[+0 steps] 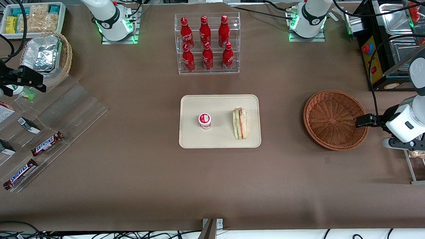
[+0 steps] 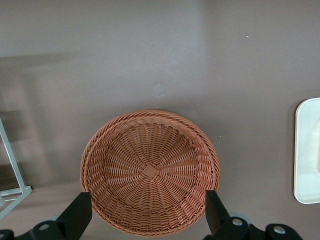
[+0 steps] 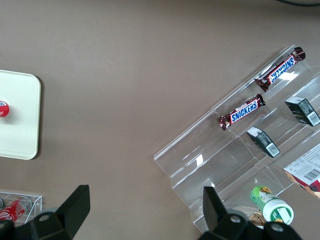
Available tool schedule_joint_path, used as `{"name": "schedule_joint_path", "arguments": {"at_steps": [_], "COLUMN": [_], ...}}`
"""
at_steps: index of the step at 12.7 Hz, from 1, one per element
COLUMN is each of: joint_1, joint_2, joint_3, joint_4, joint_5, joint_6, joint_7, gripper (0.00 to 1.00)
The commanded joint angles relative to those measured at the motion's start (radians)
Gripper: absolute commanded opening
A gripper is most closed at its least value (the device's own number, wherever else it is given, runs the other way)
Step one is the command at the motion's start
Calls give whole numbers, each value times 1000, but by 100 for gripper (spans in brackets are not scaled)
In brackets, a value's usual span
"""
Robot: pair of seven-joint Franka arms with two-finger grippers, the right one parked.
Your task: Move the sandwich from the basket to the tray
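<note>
The sandwich (image 1: 240,123), a pale wedge with green and pink layers, lies on the cream tray (image 1: 219,105) beside a small red-lidded cup (image 1: 204,120). The reddish-brown wicker basket (image 1: 334,119) stands toward the working arm's end of the table with nothing in it. My gripper (image 1: 361,121) hovers at the basket's rim on the working arm's side, open. In the left wrist view the gripper (image 2: 148,215) has its fingers spread wide, the basket (image 2: 150,172) lies below them, and an edge of the tray (image 2: 307,150) shows.
A clear rack of red bottles (image 1: 207,43) stands farther from the front camera than the tray. A black appliance with metal trays (image 1: 390,39) and a metal frame (image 1: 421,165) flank the working arm. An acrylic snack shelf (image 1: 39,132) and a tan basket with foil (image 1: 46,56) lie toward the parked arm's end.
</note>
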Motion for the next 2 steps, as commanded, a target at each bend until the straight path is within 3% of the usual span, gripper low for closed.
{"name": "schedule_joint_path", "arguments": {"at_steps": [1,2], "joint_1": [-11,-13], "joint_2": [-8,-8], "joint_3": [26,26], "joint_4": [18,20], "joint_5": [-6,-6], "joint_6": [-27,-27], "joint_7": [33,30], "gripper": [100,100]}}
